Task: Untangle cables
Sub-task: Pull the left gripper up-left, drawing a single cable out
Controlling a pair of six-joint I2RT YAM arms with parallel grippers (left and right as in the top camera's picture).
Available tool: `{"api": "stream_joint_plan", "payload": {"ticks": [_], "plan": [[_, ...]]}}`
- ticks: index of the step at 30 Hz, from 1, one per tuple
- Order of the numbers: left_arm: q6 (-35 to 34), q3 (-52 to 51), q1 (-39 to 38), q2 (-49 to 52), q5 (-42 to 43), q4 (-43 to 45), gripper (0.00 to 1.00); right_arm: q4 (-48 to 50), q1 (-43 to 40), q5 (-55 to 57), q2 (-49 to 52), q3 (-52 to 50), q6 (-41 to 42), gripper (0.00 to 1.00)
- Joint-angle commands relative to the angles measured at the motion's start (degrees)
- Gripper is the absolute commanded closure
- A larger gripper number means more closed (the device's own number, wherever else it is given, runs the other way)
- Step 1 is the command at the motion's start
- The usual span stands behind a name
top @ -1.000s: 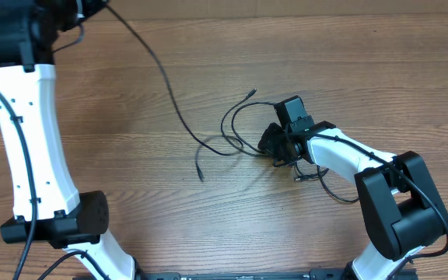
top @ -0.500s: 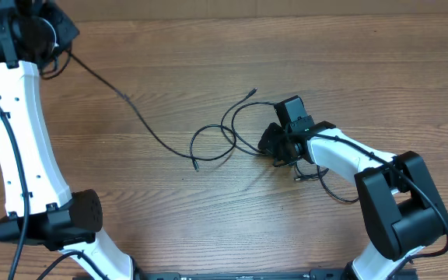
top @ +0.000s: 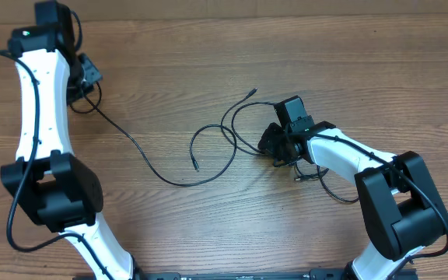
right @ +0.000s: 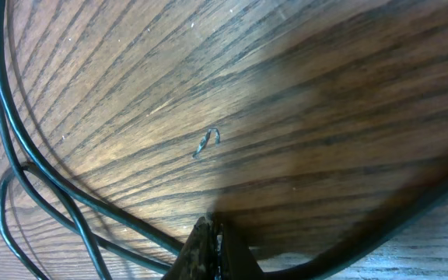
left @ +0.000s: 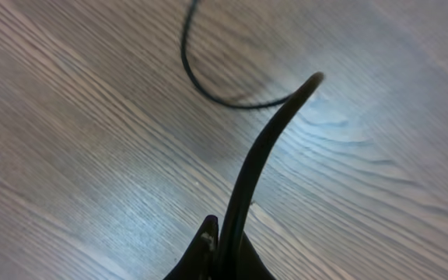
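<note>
The cables point(top: 225, 124) lay on the wooden worktop point(top: 364, 70), bunched right of centre in a loose knot of loops. The right end effector point(top: 269, 142) was pressed down into that knot with its fingers clenched together. Cords ran close past the tips in the right wrist view, but whether one was pinched between them could not be told. One small plug point(top: 253, 93) stuck out above the knot, pointing away from the arms, and more cord trailed out beneath the right arm's white link.

The long cable point(top: 179, 184) left the bunch, sagged in a wide curve across the middle of the worktop and rose diagonally to the far left. There the left end effector point(top: 86, 76) was closed on it (the left wrist view showed the cord coming straight out from between the shut fingertips). A short free end point(top: 195, 166) hung inside the curve, resting on the wood and apart from both arms.
</note>
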Motion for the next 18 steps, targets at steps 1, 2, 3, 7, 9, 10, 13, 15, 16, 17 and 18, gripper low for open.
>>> {"api": "stream_joint_plan", "payload": {"ticks": [1,2,3,7,9,10,13,15,16,17,18], "plan": [[2.4,-2.62,0.33,1.05,-1.68,1.22,0.94,-0.68,-0.2,3.93,1.38,-1.9,0.0,0.96],[2.43,-3.04,0.35,1.33,-1.46,1.2,0.86,-0.66,-0.2,3.93,1.38,-1.9,0.02,0.96],[2.51,-3.41,0.35,1.81,-0.72,1.2,0.69,-0.66,-0.2,3.93,1.38,-1.9,0.02,0.96],[10.01,-3.52,0.26,3.41,7.56,2.01,0.06,-0.24,-0.2,3.91,1.38,-1.9,0.02,0.96],[14.73,-3.45,0.13,3.5,14.49,2.86,0.0,-0.26,-0.2,3.91,1.38,-1.9,0.0,0.96],[16.65,-3.21,0.07,3.48,17.4,2.93,0.0,-0.26,-0.2,3.91,1.38,-1.9,0.0,0.96],[25.51,-2.14,-0.44,3.48,28.15,2.25,0.0,-0.26,-0.2,3.93,1.38,-1.9,0.0,0.96],[29.94,-1.51,-1.18,3.37,34.49,1.14,0.01,-0.26,-0.2,3.93,1.38,-1.9,0.0,0.96],[31.58,-1.16,-1.68,3.34,36.89,0.39,0.01,-0.24,-0.2,3.93,1.38,-1.9,0.02,0.96],[32.68,-0.87,-2.16,3.34,38.16,-0.2,0.02,-0.24,-0.2,3.93,1.38,-1.9,0.02,0.96],[33.27,-0.66,-2.95,3.34,38.4,-0.79,0.02,-0.22,-0.2,3.93,1.38,-1.9,0.02,0.96]]}}
